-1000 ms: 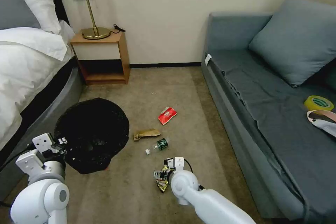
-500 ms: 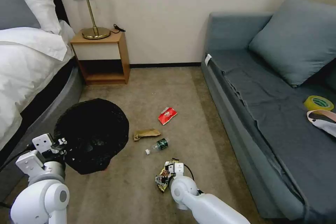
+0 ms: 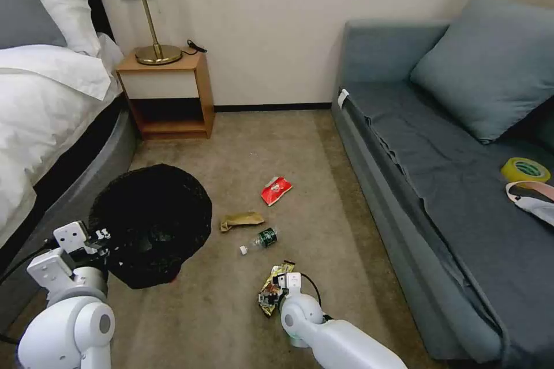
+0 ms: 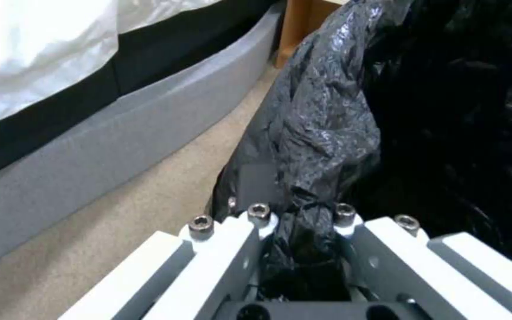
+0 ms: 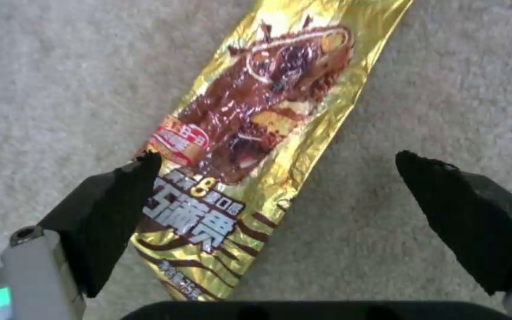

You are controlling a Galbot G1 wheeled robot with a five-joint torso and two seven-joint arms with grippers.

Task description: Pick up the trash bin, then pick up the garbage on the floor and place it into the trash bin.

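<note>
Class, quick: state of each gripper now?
Left gripper: shut on the trash bin's black bag rim.
Right gripper: open, holding nothing, over the gold wrapper.

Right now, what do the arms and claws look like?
Both arms are glossy white with rounded joint housings and thin black cables. The left claw has white angular links with hex bolts. The right claw has black wedge-shaped fingertips on grey mounts, with a green light.

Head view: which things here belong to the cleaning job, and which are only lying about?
Job: trash bin, gold wrapper, bottle, brown paper bag, red packet.
Lying about: yellow tape roll, lamp, cushion.
</note>
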